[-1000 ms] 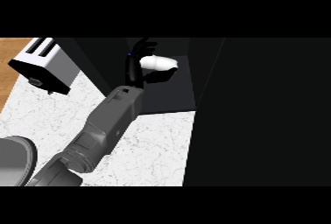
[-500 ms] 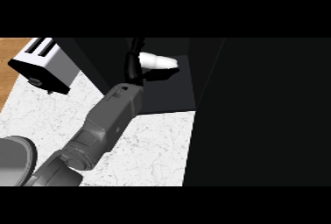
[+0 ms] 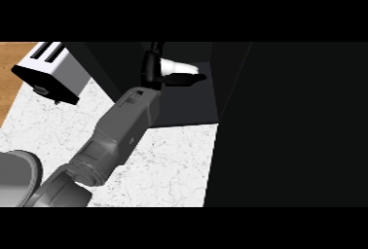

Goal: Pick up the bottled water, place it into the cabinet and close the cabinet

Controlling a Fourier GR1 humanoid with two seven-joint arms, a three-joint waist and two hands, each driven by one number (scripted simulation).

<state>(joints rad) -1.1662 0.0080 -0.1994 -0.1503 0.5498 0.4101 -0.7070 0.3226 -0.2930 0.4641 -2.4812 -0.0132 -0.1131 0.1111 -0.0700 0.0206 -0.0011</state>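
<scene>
Well left of the hand sits a toaster (image 3: 49, 68), and below it the pale table (image 3: 173, 165). The left hand (image 3: 152, 65) reaches inside the dark cabinet (image 3: 183, 104), fingers and thumb spread open beside the bottled water (image 3: 174, 65) — the bottle pokes out sideways, just right of the hand. Pick-up looks done and placing is under way. Drawing the hand out and shutting the door — apparently the dark panel (image 3: 287, 126) further right — are left.

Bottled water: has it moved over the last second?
Yes, slightly. Beside the opened left hand, the bottled water has shifted up the view, deeper into the cabinet, judged against the unmoving toaster.
</scene>
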